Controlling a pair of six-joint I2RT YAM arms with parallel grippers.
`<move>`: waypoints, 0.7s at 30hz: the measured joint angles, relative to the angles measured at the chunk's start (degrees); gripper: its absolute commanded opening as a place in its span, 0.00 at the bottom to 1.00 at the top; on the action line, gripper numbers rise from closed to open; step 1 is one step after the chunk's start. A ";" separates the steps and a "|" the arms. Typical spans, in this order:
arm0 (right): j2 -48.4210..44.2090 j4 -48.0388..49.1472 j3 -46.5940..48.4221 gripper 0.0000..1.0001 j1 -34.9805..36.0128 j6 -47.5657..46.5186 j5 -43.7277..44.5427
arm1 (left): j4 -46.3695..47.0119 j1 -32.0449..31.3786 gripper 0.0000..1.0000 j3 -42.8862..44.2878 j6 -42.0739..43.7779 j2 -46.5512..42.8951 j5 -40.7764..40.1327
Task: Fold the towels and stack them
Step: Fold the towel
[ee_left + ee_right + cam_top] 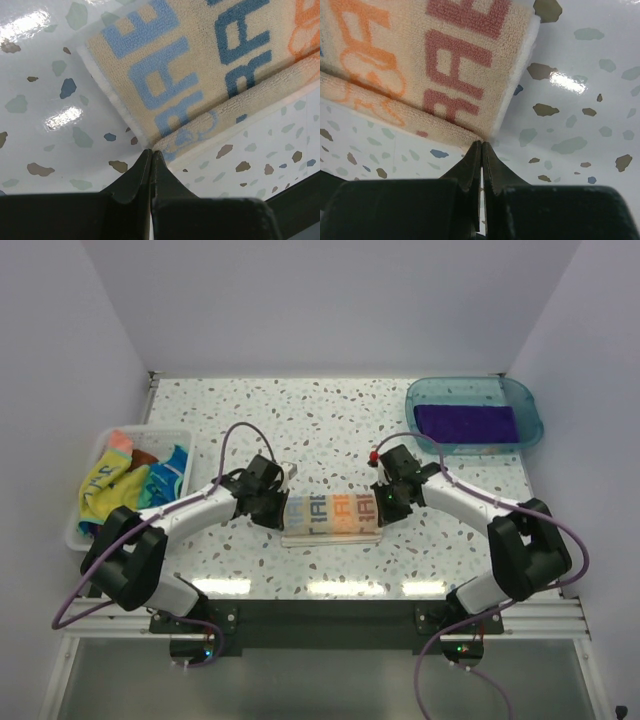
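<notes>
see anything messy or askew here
Only the colourful cloth towels crumpled in the white plastic bin at left. The cream lettered towel mid-table and the purple towel in the teal tray lie neatly folded.

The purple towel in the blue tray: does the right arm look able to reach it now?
Probably yes. The purple towel lies uncovered in the blue tray on that side, with nothing between. But the right gripper, shut at the lettered towel, must leave it first.
</notes>
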 measured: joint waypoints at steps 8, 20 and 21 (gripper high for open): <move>0.46 -0.15 0.17 0.00 0.00 1.01 0.35 | -0.61 -0.26 0.00 0.39 -0.31 -0.24 -0.09; -4.09 -2.91 2.89 0.00 -0.02 1.11 2.69 | -3.26 -0.26 0.00 3.23 -0.98 -5.46 -0.87; -4.09 -2.86 2.82 0.00 -0.02 1.25 2.84 | -2.99 -0.26 0.00 2.82 -1.27 -5.46 -0.61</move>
